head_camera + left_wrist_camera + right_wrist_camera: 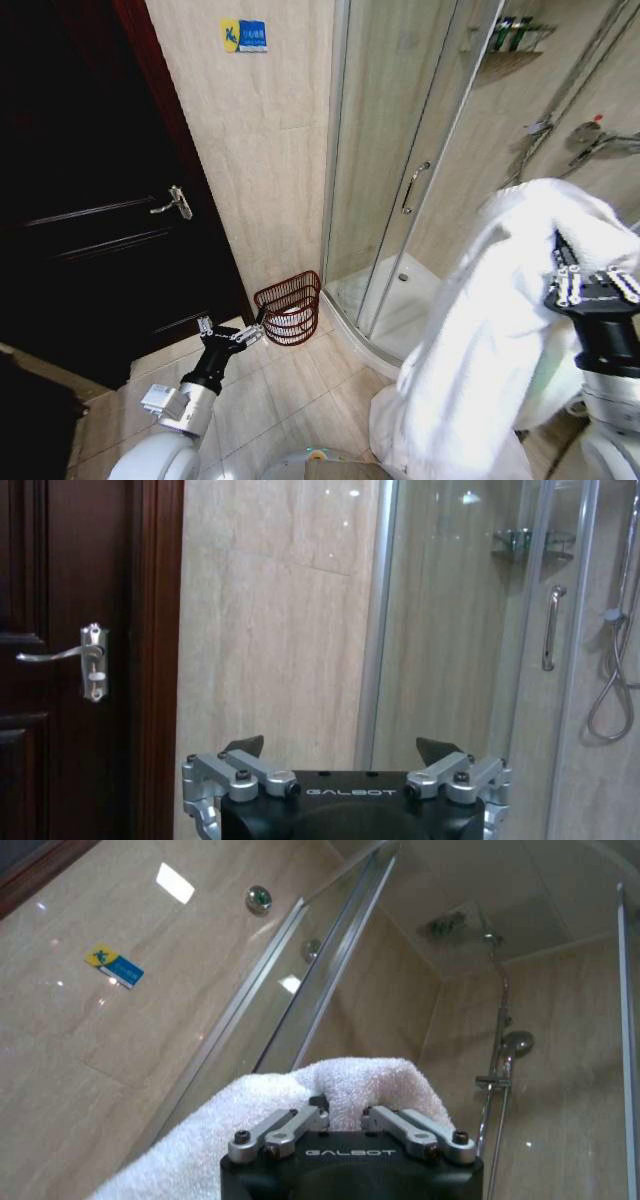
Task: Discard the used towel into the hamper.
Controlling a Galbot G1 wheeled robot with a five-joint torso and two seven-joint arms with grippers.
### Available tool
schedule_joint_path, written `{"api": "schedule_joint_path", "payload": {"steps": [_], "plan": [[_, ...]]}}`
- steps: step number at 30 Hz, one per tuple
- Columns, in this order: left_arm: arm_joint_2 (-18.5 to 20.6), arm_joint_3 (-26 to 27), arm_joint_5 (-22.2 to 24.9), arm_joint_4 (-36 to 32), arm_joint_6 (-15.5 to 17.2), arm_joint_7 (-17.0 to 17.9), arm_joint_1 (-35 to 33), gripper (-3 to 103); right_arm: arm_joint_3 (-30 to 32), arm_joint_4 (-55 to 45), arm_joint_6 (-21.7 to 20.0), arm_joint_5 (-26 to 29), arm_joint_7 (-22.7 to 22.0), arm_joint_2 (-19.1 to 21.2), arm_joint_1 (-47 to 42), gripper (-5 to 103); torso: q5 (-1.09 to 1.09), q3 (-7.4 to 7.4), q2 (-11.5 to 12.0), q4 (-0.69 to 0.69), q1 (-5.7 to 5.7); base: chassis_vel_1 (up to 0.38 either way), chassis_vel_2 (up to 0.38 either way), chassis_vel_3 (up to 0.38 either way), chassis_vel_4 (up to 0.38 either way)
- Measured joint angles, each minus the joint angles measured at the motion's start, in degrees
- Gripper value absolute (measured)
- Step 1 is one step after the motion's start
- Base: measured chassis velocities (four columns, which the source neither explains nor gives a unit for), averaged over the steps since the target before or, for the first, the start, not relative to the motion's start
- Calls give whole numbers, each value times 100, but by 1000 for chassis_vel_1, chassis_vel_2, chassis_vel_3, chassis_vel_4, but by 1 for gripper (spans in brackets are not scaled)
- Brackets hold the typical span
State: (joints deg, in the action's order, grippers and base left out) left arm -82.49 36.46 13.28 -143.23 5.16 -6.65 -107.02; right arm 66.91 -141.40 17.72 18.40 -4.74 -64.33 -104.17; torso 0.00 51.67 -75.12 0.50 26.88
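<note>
My right gripper (342, 1119) is pinching the white towel (500, 330), held up high by the shower door (400, 150). Left gripper (232, 333) is held level, spread open, well above the hamper (290, 308), down on the floor against the wall.

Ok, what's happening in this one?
A robot in a bathroom holds a white towel up in its right claw, shut on a fold. Its left claw is open, held level well above the wire hamper, which stands on the floor by the shower enclosure. The towel is not in the hamper.
</note>
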Motion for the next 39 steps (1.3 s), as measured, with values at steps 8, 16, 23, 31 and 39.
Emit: {"api": "schedule_joint_path", "payload": {"steps": [8, 16, 23, 31, 39], "plan": [[0, 0, 0, 0, 0, 0, 0, 99, 5, -31, -13, 5, -17, 4, -5, 10, 1, 0, 1, 0, 0, 0, 0, 0, 0], [0, 0, 0, 0, 0, 0, 0, 99, 6, -147, -95, 100, -78, 86, 80, 10, 1, 0, 1, 1, 0, 0, 0, 0, 0], [0, 0, 0, 0, 0, 0, 0, 99, 25, -192, -140, 533, -239, 314, 251, 10, 0, 0, 1, -1, 0, 0, 0, 0, 0], [0, 0, 0, 0, 0, 0, 0, 99, 101, -192, -240, 952, -347, 507, 356, 10, 0, 0, 1, 0, 0, 0, 0, 0, 0], [0, 0, 0, 0, 0, 0, 0, 99, 239, -192, -272, 1097, -394, 681, 377, 10, 0, 0, 2, 0, 0, 0, 0, 0, 0]]}}
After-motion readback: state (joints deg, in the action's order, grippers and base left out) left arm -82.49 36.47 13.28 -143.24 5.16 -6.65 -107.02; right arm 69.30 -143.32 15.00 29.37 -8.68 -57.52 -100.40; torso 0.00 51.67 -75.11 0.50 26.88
